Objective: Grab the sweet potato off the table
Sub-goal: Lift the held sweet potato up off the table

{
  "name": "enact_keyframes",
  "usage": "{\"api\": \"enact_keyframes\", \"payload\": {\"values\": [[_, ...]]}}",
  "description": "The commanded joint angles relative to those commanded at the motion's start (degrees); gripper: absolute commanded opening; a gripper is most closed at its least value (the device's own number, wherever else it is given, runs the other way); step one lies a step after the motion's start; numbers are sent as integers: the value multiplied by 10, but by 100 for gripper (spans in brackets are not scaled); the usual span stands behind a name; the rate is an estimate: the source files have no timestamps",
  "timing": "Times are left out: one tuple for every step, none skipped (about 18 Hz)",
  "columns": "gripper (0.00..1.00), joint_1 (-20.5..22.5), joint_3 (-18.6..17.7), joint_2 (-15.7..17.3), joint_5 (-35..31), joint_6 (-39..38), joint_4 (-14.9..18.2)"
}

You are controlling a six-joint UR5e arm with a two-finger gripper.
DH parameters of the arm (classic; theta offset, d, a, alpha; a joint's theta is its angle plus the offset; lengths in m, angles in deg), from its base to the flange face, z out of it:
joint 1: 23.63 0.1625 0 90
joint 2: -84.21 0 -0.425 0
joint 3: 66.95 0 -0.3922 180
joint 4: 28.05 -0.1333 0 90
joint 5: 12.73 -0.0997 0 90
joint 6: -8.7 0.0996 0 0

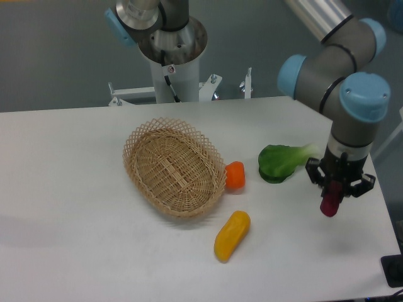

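Gripping sweet potato [330, 204]: claw [338, 189]

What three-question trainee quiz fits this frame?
1. True or false: the sweet potato lies inside the basket.
2. Which item sits nearest the basket: A. leafy green, B. round orange item, C. sweet potato?
3. Fill in: the gripper fingers are shut on the ____.

Key: 1. False, it is held between the fingers near the table's right edge. 2. B. 3. sweet potato.

White table [75, 251], wicker basket [173, 167], small orange item [235, 175], yellow vegetable [232, 235], green leafy vegetable [281, 162] lying on it
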Motion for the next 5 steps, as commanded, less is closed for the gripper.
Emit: {"api": "enact_keyframes", "payload": {"values": [[17,0,0,0,-10,8,4],[17,0,0,0,-11,8,5],[17,0,-1,0,-11,9,4],[17,0,-1,-1,-11,8,4],[17,0,-1,-1,-11,8,4]]}}
